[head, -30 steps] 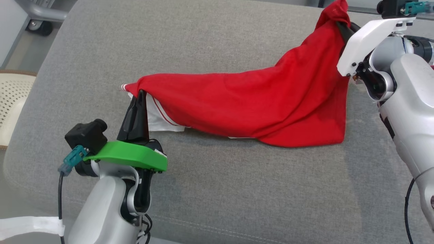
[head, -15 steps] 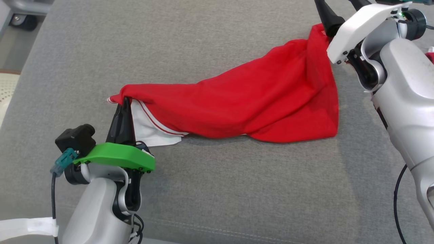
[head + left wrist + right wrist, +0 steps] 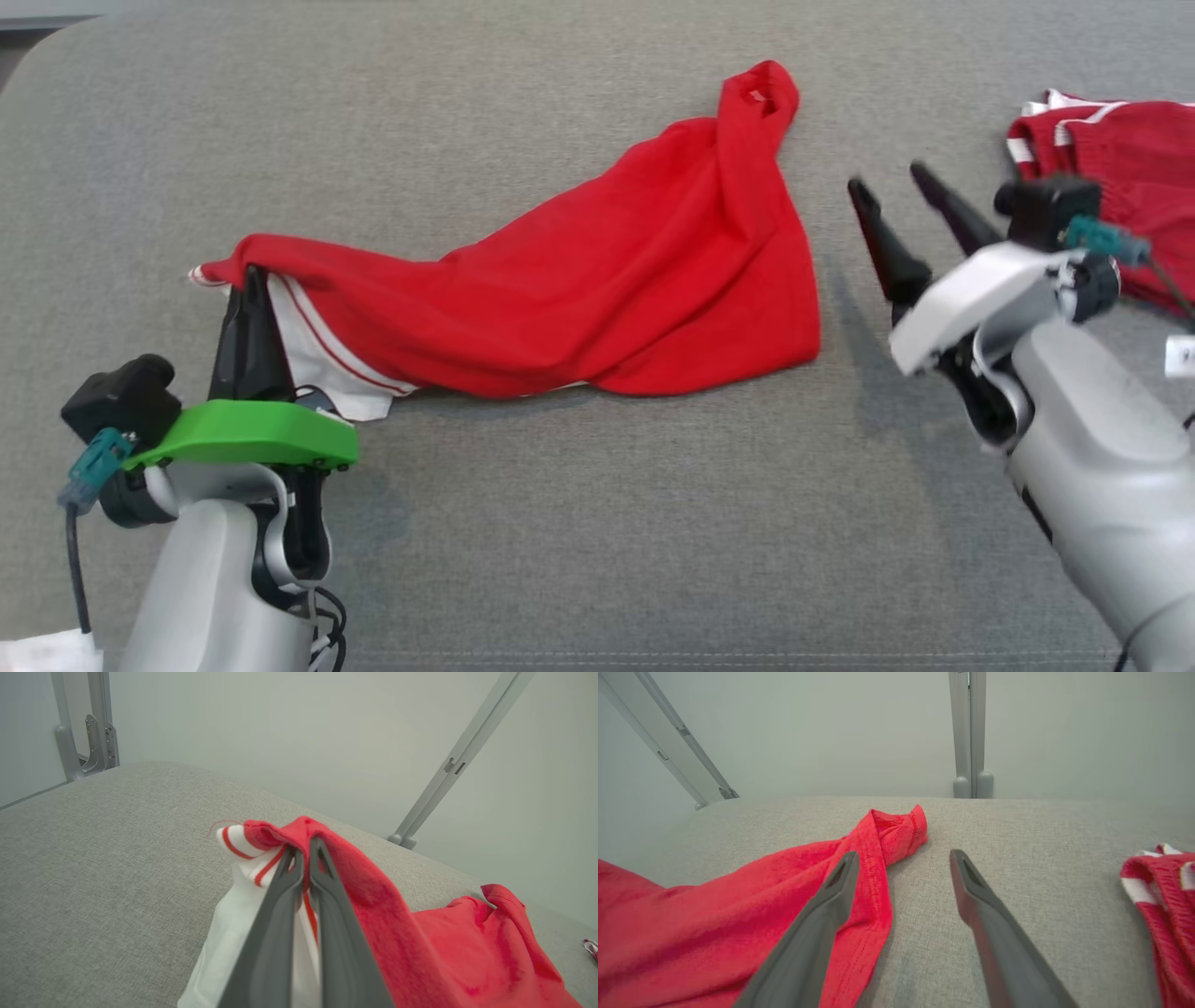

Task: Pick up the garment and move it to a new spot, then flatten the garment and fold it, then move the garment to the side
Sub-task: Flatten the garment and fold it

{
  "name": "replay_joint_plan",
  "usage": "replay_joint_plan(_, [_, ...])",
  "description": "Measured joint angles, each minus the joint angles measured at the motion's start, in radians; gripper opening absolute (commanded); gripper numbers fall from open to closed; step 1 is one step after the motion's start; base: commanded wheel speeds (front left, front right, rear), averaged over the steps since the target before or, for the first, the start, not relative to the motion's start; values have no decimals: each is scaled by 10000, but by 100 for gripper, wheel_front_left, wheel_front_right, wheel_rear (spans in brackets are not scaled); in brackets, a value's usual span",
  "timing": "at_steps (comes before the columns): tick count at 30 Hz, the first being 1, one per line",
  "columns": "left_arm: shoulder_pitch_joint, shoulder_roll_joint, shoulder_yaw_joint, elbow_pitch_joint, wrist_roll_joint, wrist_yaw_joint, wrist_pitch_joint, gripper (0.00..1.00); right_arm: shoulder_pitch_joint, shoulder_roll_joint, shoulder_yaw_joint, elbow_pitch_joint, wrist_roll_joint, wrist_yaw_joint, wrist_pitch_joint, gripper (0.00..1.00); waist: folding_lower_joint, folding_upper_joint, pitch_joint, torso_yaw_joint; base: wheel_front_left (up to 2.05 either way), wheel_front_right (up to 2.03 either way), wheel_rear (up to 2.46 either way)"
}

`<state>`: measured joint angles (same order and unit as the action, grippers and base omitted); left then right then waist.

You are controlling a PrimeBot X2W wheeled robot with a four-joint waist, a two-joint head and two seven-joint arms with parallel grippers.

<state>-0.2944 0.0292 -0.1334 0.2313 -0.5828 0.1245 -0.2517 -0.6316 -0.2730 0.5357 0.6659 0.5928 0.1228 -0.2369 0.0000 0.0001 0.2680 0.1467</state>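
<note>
1. The red fabric garment with white, red-striped trim (image 3: pixel 616 280) is lying across the middle of the surface. Its long axis is running from the near left to the far right. Its twisted end is pointing far and its white-trimmed corner is pointing left.
2. That left corner is sitting raised off the surface, so the cloth is draping down from it toward the flatter right-hand part, which is resting on the surface.
3. The grey woven upholstered surface (image 3: pixel 560 523) is spreading under everything, with a stitched seam running along its near edge. A second red garment with white stripes (image 3: pixel 1120 159) is lying at the far right, well apart from the first.
4. In the wrist views a pale wall (image 3: pixel 280 718) is standing beyond the far edge of the surface, with grey metal frame posts (image 3: pixel 971 732) rising in front of it.
5. The left gripper (image 3: pixel 250 280) is reaching in from the near left, its pale forearm carrying a green bracket (image 3: pixel 252 434) and its fingers pointing far. Its jaws are pinching the white-trimmed corner tightly between them.
6. The right gripper (image 3: pixel 887 177) is hovering near the garment's right edge, apart from the cloth in the head view. Its arm is coming in from the near right under a white bracket (image 3: pixel 971 299), with the fingers pointing far and slightly left. Its jaws are standing spread wide with nothing between them.
</note>
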Motion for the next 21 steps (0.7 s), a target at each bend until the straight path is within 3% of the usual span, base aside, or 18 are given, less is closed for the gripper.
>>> replay_joint_plan(10, [81,-15,800,-182,159,0,0,0,1938,107,679,-1191,240,2,-4,100,0,0,-23,-645,0,0,0])
replay_joint_plan(21, [76,-19,627,-372,236,0,-2,0,2629,46,1423,-2132,905,2,-4,100,0,0,273,-777,0,0,0])
